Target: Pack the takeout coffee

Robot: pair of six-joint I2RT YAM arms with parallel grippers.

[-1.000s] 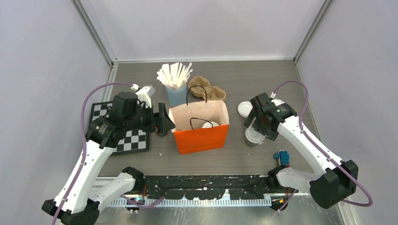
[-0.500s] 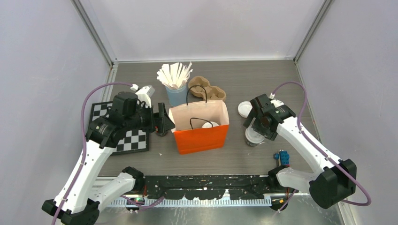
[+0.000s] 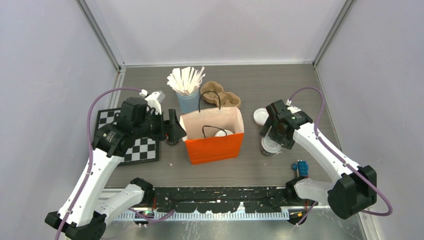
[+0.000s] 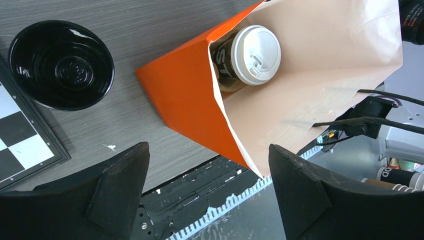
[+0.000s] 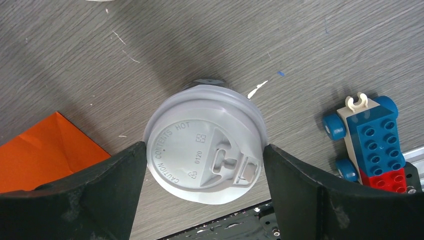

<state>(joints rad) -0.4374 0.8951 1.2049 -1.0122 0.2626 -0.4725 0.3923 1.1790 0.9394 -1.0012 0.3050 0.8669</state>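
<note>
An orange paper bag (image 3: 215, 147) stands open at the table's middle. One dark coffee cup with a white lid (image 3: 220, 133) stands inside it, clear in the left wrist view (image 4: 255, 54). The second coffee cup (image 3: 270, 145) stands on the table right of the bag. My right gripper (image 3: 272, 137) is open and straddles this cup from above. In the right wrist view one finger stands at each side of the lid (image 5: 205, 152). My left gripper (image 3: 176, 131) is open and empty at the bag's left side (image 4: 185, 100).
A light-blue cup of white sticks (image 3: 187, 100) and a brown cup carrier (image 3: 220, 94) stand behind the bag. A loose white lid (image 3: 261, 116) lies behind the right gripper. A checkerboard (image 3: 135, 147) and black bowl (image 4: 61, 64) are left. A brick toy car (image 3: 301, 167) is front right.
The right arm has shifted very slightly over the cup. The left arm, the bag and both cups have not moved.
</note>
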